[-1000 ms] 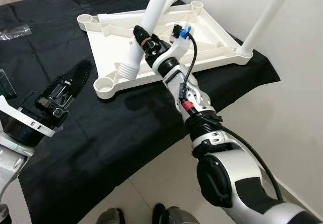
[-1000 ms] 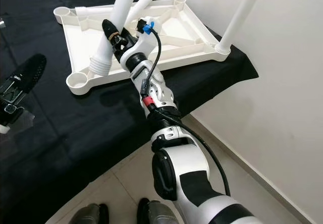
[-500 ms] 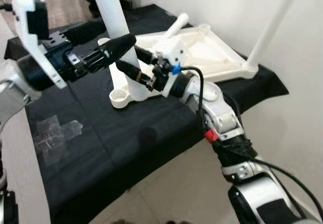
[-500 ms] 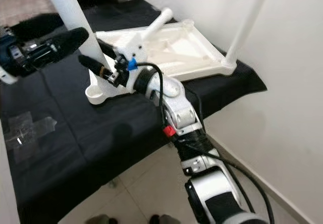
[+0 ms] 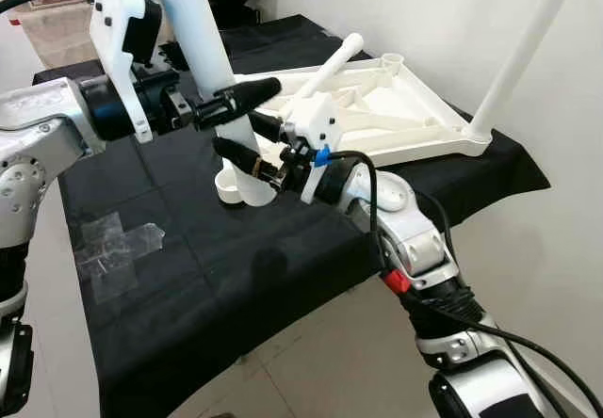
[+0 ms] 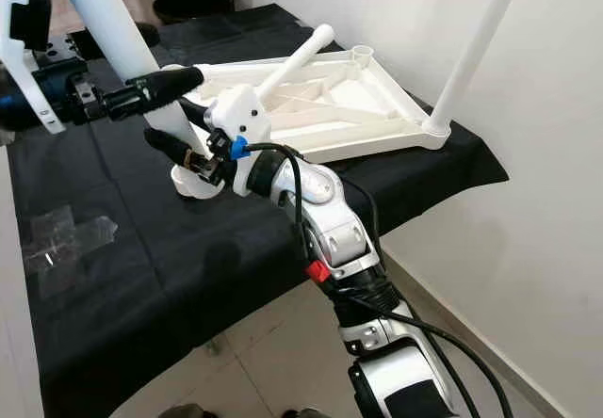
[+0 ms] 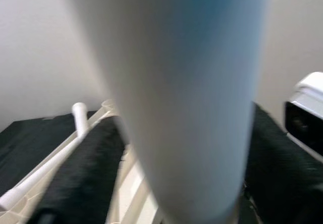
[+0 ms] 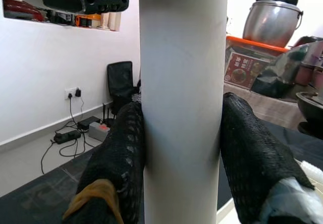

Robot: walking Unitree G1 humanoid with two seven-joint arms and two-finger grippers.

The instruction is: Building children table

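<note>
Left eye view: left gripper (image 5: pixel 226 109) is open around and right gripper (image 5: pixel 247 150) clamps the white plastic tube leg (image 5: pixel 203 51) over the corner socket (image 5: pixel 229 188) of the upturned white plastic tabletop (image 5: pixel 415 121); keep leg plumb, press straight down.

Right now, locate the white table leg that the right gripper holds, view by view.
Left eye: table leg upper left, standing in the tabletop's corner socket.
Right eye: leg upper left.
Left wrist: leg centre, close and blurred.
Right wrist: leg centre, between the black fingers.
Shared landmark: the loose leg lying across the upturned tabletop.

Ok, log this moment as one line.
stage: leg fitting | left gripper: open around table leg | right gripper: shut on table leg, lower | leg foot: at tabletop corner socket
</note>
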